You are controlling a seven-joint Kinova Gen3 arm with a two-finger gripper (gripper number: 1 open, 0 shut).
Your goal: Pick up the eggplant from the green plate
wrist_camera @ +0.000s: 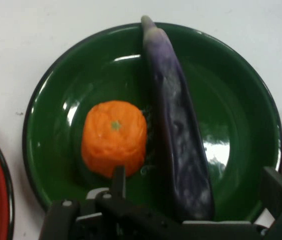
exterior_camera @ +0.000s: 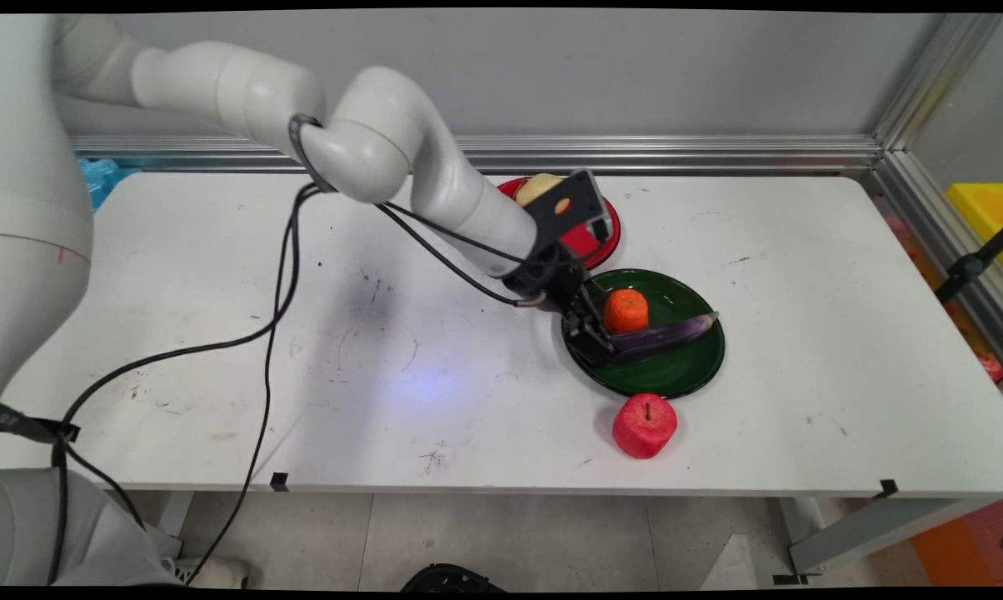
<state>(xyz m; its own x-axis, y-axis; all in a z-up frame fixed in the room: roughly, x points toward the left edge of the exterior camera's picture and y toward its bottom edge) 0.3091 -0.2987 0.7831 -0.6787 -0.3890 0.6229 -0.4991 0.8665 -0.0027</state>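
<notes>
Red apple (exterior_camera: 644,425): stood on the counter (exterior_camera: 385,392), just before the green plate (exterior_camera: 685,375).
Tool (exterior_camera: 599,343): lowered over the plate's left edge, fingers parted astride the aubergine's thick end, grip not confirmed.
Aubergine (wrist_camera: 178,135): laid across the plate, beside the orange (wrist_camera: 114,137).
Arm: reached in from upper left, bent downward.
Red plate (exterior_camera: 589,242): behind, a pale fruit (exterior_camera: 536,187) carried on it.

Bench (exterior_camera: 801,333) was white, scuffed with dark marks. Green plate (wrist_camera: 56,125) was glossy dark green with a black rim. Orange (wrist_camera: 114,137) was bright orange with a small greenish stem spot. Eggplant (wrist_camera: 178,135) was dark purple, mottled pale, paler at its tip. Apple (exterior_camera: 644,426) was red. Red plate (exterior_camera: 586,237) had a dark rim. Fingers (wrist_camera: 118,181) were black.
</notes>
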